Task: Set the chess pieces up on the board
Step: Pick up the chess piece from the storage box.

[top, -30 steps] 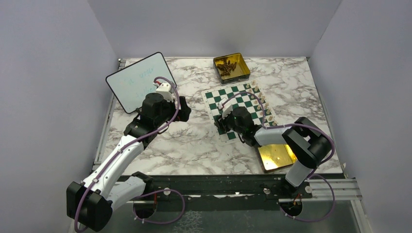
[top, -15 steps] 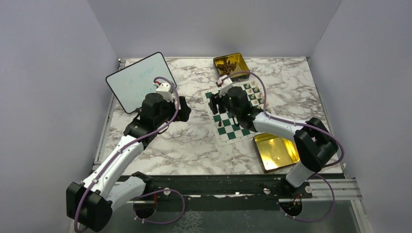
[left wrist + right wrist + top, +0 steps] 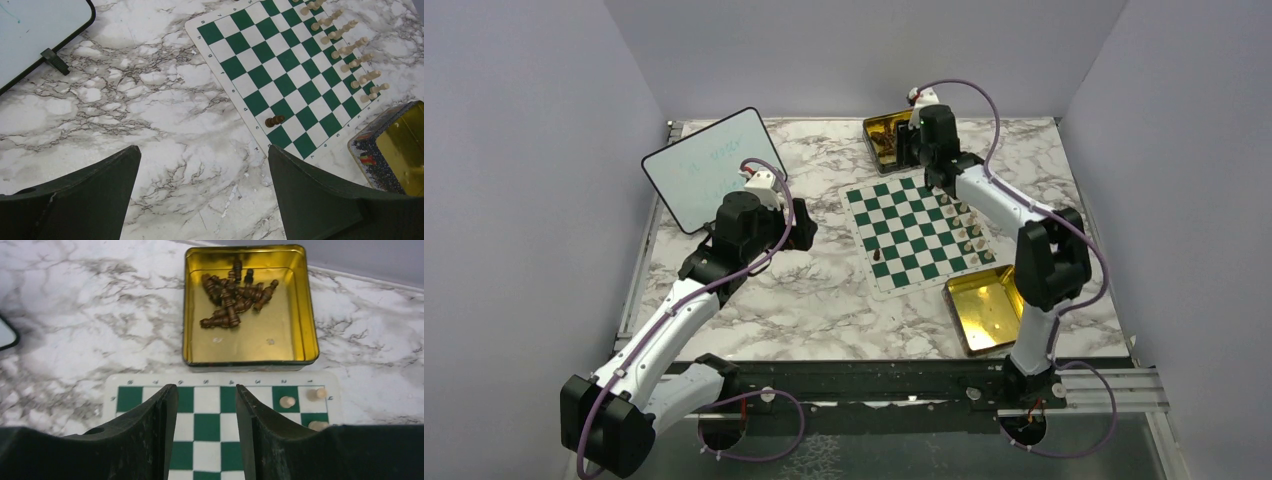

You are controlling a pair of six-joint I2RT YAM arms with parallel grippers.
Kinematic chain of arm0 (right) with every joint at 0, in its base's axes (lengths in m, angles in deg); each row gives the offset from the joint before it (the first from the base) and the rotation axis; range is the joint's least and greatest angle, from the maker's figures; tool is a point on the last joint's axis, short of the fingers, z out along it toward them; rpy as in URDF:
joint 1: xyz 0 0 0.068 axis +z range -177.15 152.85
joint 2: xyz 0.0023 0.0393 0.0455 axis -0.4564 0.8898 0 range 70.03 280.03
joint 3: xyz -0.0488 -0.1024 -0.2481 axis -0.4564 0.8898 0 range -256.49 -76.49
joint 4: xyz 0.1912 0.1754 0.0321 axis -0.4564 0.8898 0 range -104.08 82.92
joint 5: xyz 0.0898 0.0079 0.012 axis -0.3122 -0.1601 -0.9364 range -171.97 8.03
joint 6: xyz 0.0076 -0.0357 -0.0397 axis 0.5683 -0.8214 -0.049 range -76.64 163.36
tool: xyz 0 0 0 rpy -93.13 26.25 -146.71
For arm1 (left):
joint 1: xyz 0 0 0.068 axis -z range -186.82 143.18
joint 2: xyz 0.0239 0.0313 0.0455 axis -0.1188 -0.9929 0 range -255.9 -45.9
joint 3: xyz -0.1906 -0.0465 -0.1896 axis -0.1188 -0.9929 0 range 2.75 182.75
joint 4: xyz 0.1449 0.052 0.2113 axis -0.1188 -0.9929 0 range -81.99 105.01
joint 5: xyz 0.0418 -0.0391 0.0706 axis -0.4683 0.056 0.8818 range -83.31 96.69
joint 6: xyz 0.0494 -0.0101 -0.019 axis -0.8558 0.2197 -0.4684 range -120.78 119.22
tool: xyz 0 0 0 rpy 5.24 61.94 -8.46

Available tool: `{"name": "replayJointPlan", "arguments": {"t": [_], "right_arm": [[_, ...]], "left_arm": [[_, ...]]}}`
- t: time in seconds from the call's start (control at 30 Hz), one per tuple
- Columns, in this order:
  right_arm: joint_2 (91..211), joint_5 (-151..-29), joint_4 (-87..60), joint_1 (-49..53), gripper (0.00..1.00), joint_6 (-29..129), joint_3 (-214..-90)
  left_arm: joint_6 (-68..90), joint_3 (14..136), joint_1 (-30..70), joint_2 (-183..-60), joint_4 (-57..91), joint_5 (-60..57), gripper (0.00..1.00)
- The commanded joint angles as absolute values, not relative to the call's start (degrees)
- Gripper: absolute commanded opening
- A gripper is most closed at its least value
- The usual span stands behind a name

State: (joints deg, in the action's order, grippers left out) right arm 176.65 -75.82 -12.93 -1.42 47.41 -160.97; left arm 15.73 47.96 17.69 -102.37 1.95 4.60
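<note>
1. The far tin (image 3: 250, 342), gold and rectangular with rounded corners, is sitting on the bench (image 3: 804, 300) just beyond the far edge of the board (image 3: 914, 232). It is holding a loose heap of dark pieces (image 3: 232, 300), which are lying on their sides and crossing one another toward the back wall of the tin.
2. The near tin (image 3: 989, 308), also gold, is sitting at the board's near right corner and showing its shiny inner floor.
3. The right pincer (image 3: 206, 390) is hovering over the far rim of the board, facing the far tin. Its two dark fingers are standing partly apart, with checkered squares showing in the gap between them and no piece in its grasp.
4. The left pincer (image 3: 202, 150) is hanging over bare marble to the left of the board. Its jaws are spread wide and touching no object.
5. The board is lying flat on the bench. It is a thin mat of green and white squares with a white border.
6. Cream pieces (image 3: 345, 45) are standing in lines along its right edge. One dark piece (image 3: 274, 120) is sitting alone near the near left corner.
7. The bench is showing white marble with grey veins. A whiteboard (image 3: 699, 165) with a black rim and rounded corners is resting at far left.
</note>
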Motion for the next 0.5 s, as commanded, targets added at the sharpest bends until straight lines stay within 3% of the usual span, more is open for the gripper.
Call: {"name": "replayJointPlan", "arguments": {"t": [0.0,0.47], "right_arm": [[185.4,-75.1,-6.5,-3.6,0.48,44.0,-171.9],[212.1,-85.9,-0.8,-8.0,0.46,38.1,-204.2]], "left_arm": [[15.4,47.8,17.9,-101.7,1.6,4.0,0.99],[15.5,47.6,18.0,-103.5,1.7,3.6,0.99]]}}
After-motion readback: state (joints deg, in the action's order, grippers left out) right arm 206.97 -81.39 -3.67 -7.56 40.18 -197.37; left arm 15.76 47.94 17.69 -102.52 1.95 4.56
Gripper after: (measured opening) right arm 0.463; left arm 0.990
